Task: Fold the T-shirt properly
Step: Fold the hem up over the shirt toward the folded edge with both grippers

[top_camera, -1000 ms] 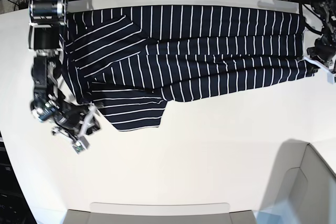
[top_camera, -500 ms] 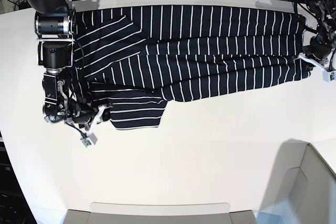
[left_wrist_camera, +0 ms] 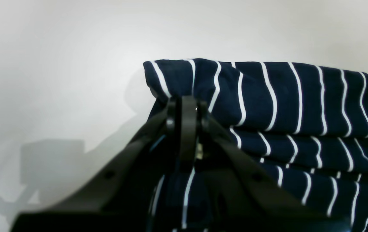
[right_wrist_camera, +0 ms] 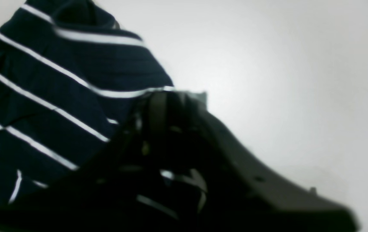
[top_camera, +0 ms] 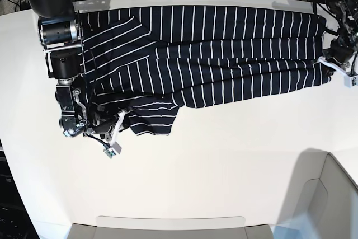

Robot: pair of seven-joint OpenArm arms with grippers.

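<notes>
T-shirt [top_camera: 212, 54] lies stretched across the far half of the white counter [top_camera: 224, 160], partly folded lengthwise into overlapping layers. Soft dark navy knit, thin white stripes; smooth, matte counter surface. One flap sticks out toward the near side at the shirt's end under the right arm.

Left gripper [left_wrist_camera: 187, 106]: fingers [left_wrist_camera: 188, 129] pressed together, pinching a folded corner of the T-shirt; the fabric bunches over the tips. In base view this arm reaches down at the far end of the counter, its wrist at the shirt's end edge.

Right gripper [right_wrist_camera: 167, 96]: blurred in wrist view; the fingers sit at the edge of the striped flap, fabric against the tips. Cannot tell how far closed they are or whether the cloth is gripped. Arm hangs down, forearm vertical over the shirt, wrist bent toward the flap.

Light grey bin [top_camera: 330, 194] at the counter's near corner, contents not visible.
</notes>
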